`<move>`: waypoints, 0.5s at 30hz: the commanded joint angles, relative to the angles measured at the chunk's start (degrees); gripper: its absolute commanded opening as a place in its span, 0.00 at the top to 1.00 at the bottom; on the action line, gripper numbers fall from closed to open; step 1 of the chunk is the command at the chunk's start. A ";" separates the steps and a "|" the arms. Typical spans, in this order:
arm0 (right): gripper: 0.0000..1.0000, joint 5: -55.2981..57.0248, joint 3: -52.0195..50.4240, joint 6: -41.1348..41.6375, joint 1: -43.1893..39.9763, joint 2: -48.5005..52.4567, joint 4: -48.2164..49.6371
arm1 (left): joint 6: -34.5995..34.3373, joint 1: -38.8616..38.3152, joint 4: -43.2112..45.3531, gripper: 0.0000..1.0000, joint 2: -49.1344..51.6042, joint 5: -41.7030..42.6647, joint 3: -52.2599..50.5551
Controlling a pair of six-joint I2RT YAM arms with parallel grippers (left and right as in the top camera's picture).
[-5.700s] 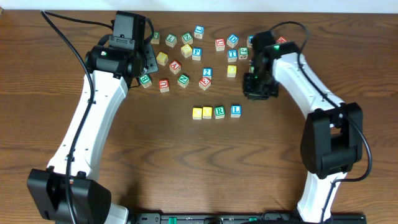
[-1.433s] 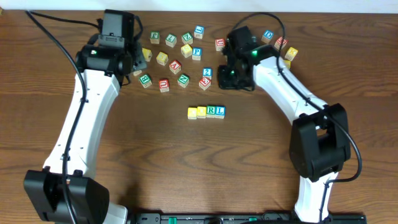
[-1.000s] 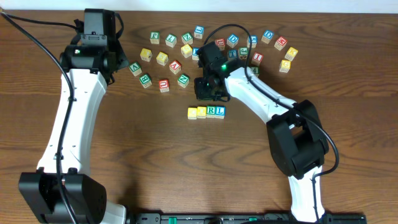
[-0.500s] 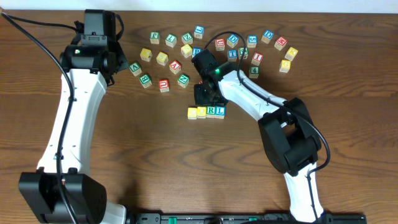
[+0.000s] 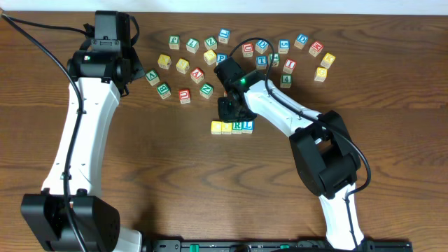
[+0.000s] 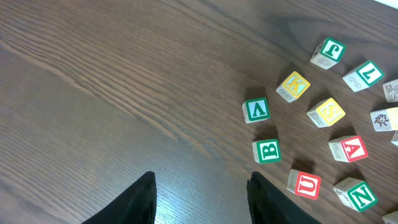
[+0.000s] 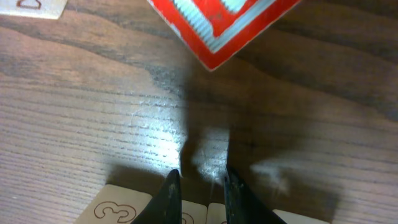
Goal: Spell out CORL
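While four blocks (image 5: 232, 127) sit in a row, loose blocks (image 5: 197, 75) lie scattered behind.
Right end effector (image 7: 199, 177) just behind row, barely apart; left end effector (image 6: 199, 196) far left, apart.

In the overhead view the right gripper (image 5: 229, 116) covers the far edge of the CORL row (image 5: 243, 127), and the letters on its yellow cubes (image 5: 216, 127) are too small to read. The right wrist view cuts off a red-patterned cube (image 7: 217, 25) at the top and pale cubes (image 7: 118, 208) at the bottom
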 commanded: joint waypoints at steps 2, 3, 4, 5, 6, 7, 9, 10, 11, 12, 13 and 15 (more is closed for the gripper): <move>0.82 0.44 0.72 0.81 0.76 0.28 -0.42 | 0.72 0.15 -0.17 0.53 -0.20 -1.18 -0.55; 0.82 0.44 0.72 0.81 0.81 0.28 -0.55 | 0.72 0.13 -0.17 0.53 -0.20 -1.18 -0.57; 0.82 0.44 0.72 0.81 0.83 0.28 -0.63 | 0.74 0.13 -0.17 0.53 -0.20 -1.18 -0.57; 0.82 0.44 0.72 0.81 0.83 0.28 -0.92 | 0.72 0.13 -0.17 0.53 -0.20 -1.18 -0.57; 0.82 0.44 0.72 0.81 0.85 0.28 -1.07 | 0.72 0.13 -0.17 0.53 -0.20 -1.18 -0.57; 0.83 0.44 0.72 0.81 0.87 0.28 -1.20 | 0.72 0.13 -0.17 0.53 -0.20 -1.18 -0.57; 0.83 0.44 0.72 0.81 0.87 0.28 -1.33 | 0.72 0.15 -0.17 0.53 -0.20 -1.18 -0.57; 0.82 0.44 0.72 0.81 0.85 0.28 -1.22 | 0.72 0.15 -0.17 0.53 -0.20 -1.18 -0.57; 0.83 0.50 0.72 0.76 0.85 0.28 -0.85 | 0.72 0.13 -0.15 0.53 -0.20 -1.18 -0.57; 0.82 0.68 0.72 0.35 0.76 0.28 -0.39 | 0.72 0.15 -0.15 0.53 -0.20 -1.18 -0.57; 0.81 0.98 0.74 -0.09 0.48 0.28 0.61 | 0.72 0.13 -0.17 0.53 -0.20 -1.18 -0.57; 0.81 1.14 1.01 -0.09 -0.28 0.26 1.44 | 0.72 0.15 -0.15 0.53 -0.20 -1.18 -0.57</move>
